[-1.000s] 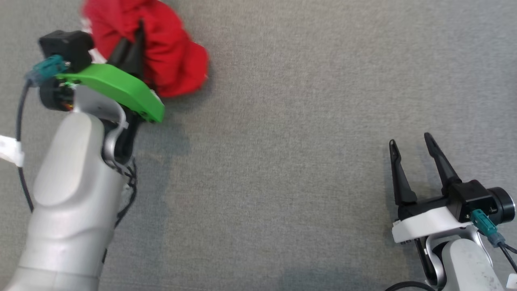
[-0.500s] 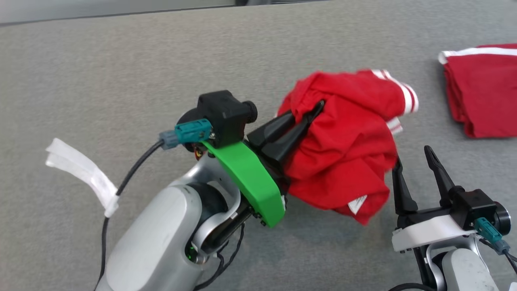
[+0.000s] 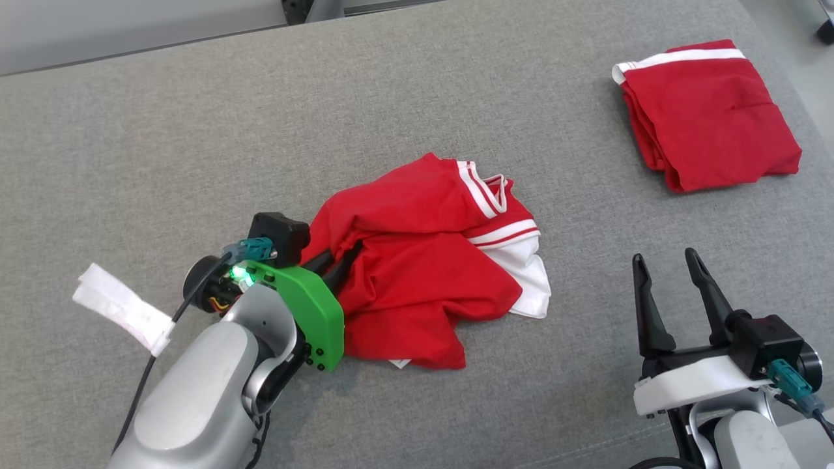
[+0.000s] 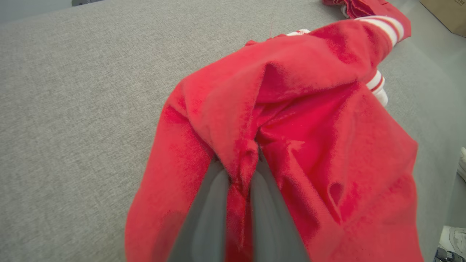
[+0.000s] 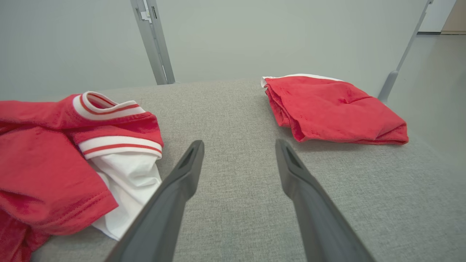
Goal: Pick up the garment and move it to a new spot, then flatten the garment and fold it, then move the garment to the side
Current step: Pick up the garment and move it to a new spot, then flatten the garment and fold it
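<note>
The garment [image 3: 423,260] is a crumpled red shirt with white-striped trim, lying on the grey surface near its middle. My left gripper [image 3: 345,257] is shut on a fold at the garment's left edge; in the left wrist view the fingers [image 4: 214,214] pinch a red ridge of the garment [image 4: 291,120]. My right gripper [image 3: 661,267] stands open at the lower right, apart from the cloth, with nothing between its fingers [image 5: 182,182]. The right wrist view has the garment [image 5: 54,160] at its left, white lining showing.
A second red garment [image 3: 707,111], folded, lies at the far right of the grey padded table [image 3: 195,150]; it also appears folded [image 5: 331,109] in the right wrist view. A white tape tag [image 3: 120,306] hangs from my left arm's cable. The table's right edge drops to the floor.
The head camera has shifted. My left gripper, still shut on the garment, has lowered it from hanging in the air onto the surface, where it now lies spread. The right gripper stays open.
</note>
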You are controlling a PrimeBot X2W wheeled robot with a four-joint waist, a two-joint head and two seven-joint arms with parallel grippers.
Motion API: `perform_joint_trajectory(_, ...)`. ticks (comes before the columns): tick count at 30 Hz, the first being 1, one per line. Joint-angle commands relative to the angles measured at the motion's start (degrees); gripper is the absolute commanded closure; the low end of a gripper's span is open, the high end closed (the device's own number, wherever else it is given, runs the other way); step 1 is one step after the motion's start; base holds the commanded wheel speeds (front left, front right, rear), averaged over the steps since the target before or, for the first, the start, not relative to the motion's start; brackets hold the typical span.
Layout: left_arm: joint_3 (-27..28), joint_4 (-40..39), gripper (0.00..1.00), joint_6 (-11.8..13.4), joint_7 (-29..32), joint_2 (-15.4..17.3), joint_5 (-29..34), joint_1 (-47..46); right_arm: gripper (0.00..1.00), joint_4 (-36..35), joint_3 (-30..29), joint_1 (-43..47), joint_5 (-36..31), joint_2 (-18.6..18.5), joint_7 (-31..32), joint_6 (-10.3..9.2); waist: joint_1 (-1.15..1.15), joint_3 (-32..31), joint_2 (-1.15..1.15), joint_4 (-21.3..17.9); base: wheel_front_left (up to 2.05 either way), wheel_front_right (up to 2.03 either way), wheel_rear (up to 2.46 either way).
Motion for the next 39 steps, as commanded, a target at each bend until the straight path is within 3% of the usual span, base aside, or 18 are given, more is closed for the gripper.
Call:
perform_joint_trajectory(1, 0.3, 0.7, 0.64, -0.2, -1.5, -0.3, 0.2, -0.4, 0.0, 0.1, 0.1, 0.8, -0.1, 0.0, 0.0, -0.08, 0.0, -0.9, 0.66, 0.8, 0.0, 0.0, 0.0)
perform_joint_trajectory(2, 0.6, 1.0, 0.02, 0.2, -3.4, -0.5, 0.7, -0.2, 0.0, 0.2, 0.0, 1.1, -0.2, -0.1, 0.0, -0.08, 0.0, -1.5, 0.66, 1.2, 0.0, 0.0, 0.0)
perform_joint_trajectory(3, 0.9, 1.1, 0.0, 0.8, -5.4, -0.4, 1.5, 0.3, 0.0, 0.4, -0.1, 1.4, -0.4, -0.1, 0.0, -0.08, 0.0, -2.3, 0.66, 1.4, 0.0, 0.0, 0.0)
perform_joint_trajectory(7, 3.5, -2.2, 0.0, 3.0, -12.6, -0.1, 0.4, 5.2, 0.0, 0.0, -1.1, 2.7, -1.0, -0.1, 0.0, -0.08, 0.0, -5.4, 0.66, 2.7, 0.0, 0.0, 0.0)
perform_joint_trajectory(11, 5.5, -9.7, 0.0, 8.2, -19.1, 3.5, 4.6, 11.8, 0.0, -0.3, -2.9, 4.7, -1.6, -0.1, 0.0, -0.08, 0.0, -8.2, 0.66, 4.6, 0.0, 0.0, 0.0)
perform_joint_trajectory(15, 8.2, -15.4, 0.0, 13.6, -23.3, 4.3, 3.7, 20.7, 0.0, -0.8, -4.6, 6.5, -2.8, -0.1, 0.0, -0.08, 0.0, -10.3, 0.66, 7.0, 0.0, 0.0, 0.0)
perform_joint_trajectory(21, 11.6, -14.4, 0.0, 17.2, -26.5, 4.5, 2.1, 32.3, 0.0, -2.2, -7.1, 8.8, -5.3, -0.1, 0.0, -0.08, 0.0, -13.3, 0.66, 10.4, 0.0, 0.0, 0.0)
perform_joint_trajectory(25, 15.4, -11.7, 0.0, 17.0, -27.6, 3.2, 3.7, 37.0, 0.0, -2.6, -7.4, 10.4, -6.9, -0.1, 0.0, -0.08, 0.0, -15.0, 0.66, 12.5, 0.0, 0.0, 0.0)
perform_joint_trajectory(29, 21.3, -12.9, 0.0, 15.4, -27.5, -0.3, 8.4, 41.2, 0.0, -3.5, -7.3, 11.6, -8.6, -0.1, 0.0, -0.08, 0.0, -16.2, 0.66, 13.7, 0.0, 0.0, 0.0)
perform_joint_trajectory(39, 31.7, -15.3, 0.0, 6.3, -27.5, -8.1, 17.4, 44.3, 0.0, -3.1, -7.6, 12.5, -8.6, -0.1, 0.0, -0.08, 0.0, -17.0, 0.66, 15.0, 0.0, 0.0, 0.0)
